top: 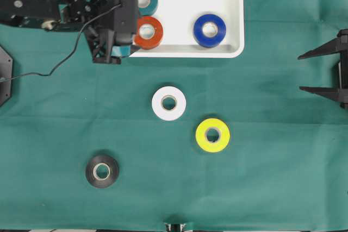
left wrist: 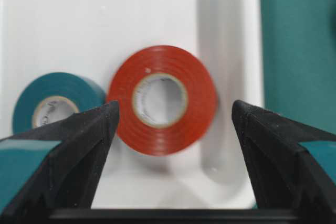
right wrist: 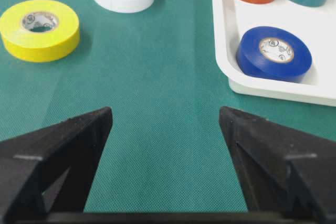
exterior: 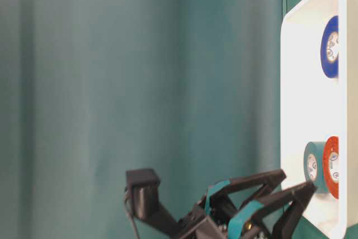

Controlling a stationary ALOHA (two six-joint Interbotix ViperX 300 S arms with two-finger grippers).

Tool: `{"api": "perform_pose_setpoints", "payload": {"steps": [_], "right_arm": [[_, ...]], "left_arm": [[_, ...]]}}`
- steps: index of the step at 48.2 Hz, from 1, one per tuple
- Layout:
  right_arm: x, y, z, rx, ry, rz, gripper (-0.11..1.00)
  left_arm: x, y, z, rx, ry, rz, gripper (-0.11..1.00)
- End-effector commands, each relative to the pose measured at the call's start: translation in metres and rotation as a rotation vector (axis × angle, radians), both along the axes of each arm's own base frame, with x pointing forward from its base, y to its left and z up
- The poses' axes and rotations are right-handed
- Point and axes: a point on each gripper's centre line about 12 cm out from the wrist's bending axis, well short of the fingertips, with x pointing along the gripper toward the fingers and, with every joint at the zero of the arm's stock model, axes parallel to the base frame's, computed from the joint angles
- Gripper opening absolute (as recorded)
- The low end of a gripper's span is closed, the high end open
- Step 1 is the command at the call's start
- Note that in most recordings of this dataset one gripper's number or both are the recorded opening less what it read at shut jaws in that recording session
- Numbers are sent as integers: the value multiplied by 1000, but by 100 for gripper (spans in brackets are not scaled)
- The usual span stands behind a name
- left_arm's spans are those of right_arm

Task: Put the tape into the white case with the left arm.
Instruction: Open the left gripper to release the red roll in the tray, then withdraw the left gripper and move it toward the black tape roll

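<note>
My left gripper point(left wrist: 170, 129) wide open, empty; red tape point(left wrist: 163, 99) in white case point(top: 228, 31); white, yellow, black rolls wait at 6 o'clock.

Table point(top: 272, 188) covered edge to edge in dark teal-green woven cloth, matte, fine textile weave visible in right wrist view. Faint straight creases across the cloth, one running left to right near mid-height in overhead view. Even, diffuse lighting; soft short shadows only. Thin strip of pale surface at bottom edge of overhead view. No walls, floor or windows discernible.
</note>
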Motion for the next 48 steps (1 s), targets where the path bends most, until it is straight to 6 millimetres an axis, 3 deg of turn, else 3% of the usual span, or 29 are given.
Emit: {"api": "perform_pose_setpoints", "payload": {"steps": [1,27,48], "right_arm": [[2,0,5,2,-18,-1,86],[2,0,5,2,-15,-1,86],[2,0,5,1,-17,-1,86]], "left_arm": [[-2,-9,16,6,-52,-19,88],[-34,-67,37,-56,-187,-118,88],[-76,-94,45,-131,-286,-158,88]]}}
